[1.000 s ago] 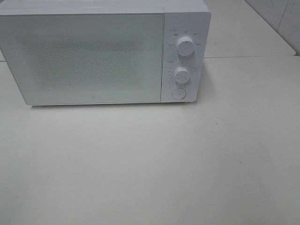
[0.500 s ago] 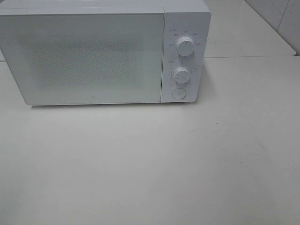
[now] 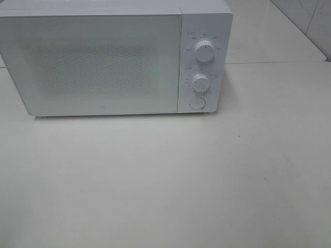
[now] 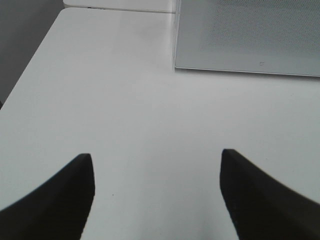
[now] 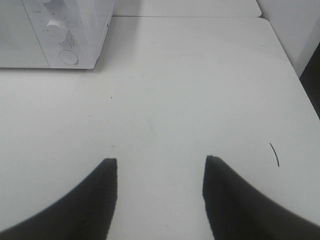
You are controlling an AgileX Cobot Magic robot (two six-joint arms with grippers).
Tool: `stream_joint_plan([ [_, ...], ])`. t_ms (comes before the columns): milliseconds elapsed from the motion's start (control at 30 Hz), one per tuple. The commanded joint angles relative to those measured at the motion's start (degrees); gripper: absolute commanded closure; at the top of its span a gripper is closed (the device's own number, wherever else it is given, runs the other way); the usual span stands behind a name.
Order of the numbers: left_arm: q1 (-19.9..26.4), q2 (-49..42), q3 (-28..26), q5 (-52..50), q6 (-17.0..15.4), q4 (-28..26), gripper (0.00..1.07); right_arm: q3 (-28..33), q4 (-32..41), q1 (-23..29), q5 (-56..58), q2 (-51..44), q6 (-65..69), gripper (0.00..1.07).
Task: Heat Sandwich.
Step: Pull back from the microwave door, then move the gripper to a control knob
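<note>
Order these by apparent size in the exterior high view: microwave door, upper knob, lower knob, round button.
1. microwave door
2. upper knob and lower knob: they look alike, so not ranked
3. round button

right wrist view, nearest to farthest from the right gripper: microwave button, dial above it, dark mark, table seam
From the right gripper:
1. dark mark, on the table beside it
2. button, low on the microwave panel; dial, just above it, too close to call
3. seam, at the table's back
</note>
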Motion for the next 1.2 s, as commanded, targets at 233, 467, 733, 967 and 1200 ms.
stream_joint_plan([
  [233,-0.3,-1.4,0.1,-1.0,-0.4,-0.1,0.39,-0.1,0.0,-0.3,-0.7,-1.4,-0.6,0.55],
  [467,-0.3,-1.4,0.1,-1.0,-0.4,-0.1,0.39,-0.1,0.0,-0.3,-0.7,-1.4,-0.6,0.55],
  [733,-0.3,-1.4,0.1,-1.0,-0.4,-0.1,0.39,-0.1,0.0,-0.3,-0.7,-1.4,-0.6,0.55],
  [967,-0.3,-1.4,0.1,-1.0,-0.4,-0.1,0.39,-0.1,0.0,-0.3,-0.7,-1.4,-0.6,0.55],
  [1200,-0.3,-1.4,0.1,-1.0,-0.4,-0.1,0.39,-0.1,0.0,-0.3,-0.7,-1.4,-0.6,0.55],
])
